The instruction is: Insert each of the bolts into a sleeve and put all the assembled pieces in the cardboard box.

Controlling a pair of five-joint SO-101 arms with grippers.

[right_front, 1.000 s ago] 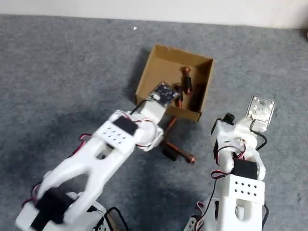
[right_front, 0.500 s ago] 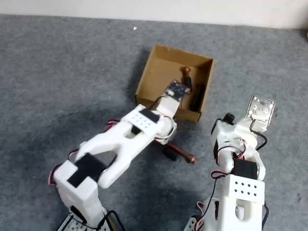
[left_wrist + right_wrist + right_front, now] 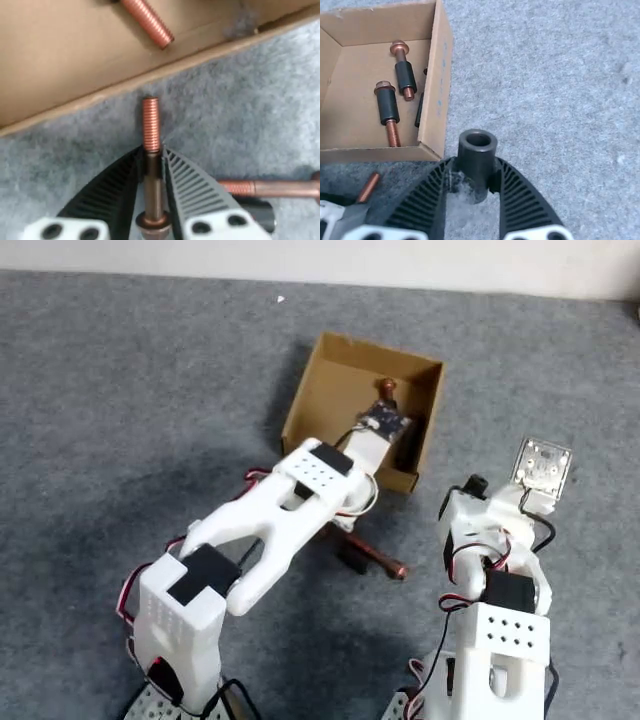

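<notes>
Left wrist view: left gripper [image 3: 151, 154] pinches a threaded copper bolt [image 3: 150, 120]; right wrist view: right gripper [image 3: 475, 172] clasps a black cylindrical sleeve [image 3: 477, 156].

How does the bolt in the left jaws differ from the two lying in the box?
The held bolt is bare; the boxed bolts each wear a black sleeve. The held bolt is clamped in the left gripper; the boxed bolts lie on the cardboard box floor. All are copper-coloured and threaded.
</notes>
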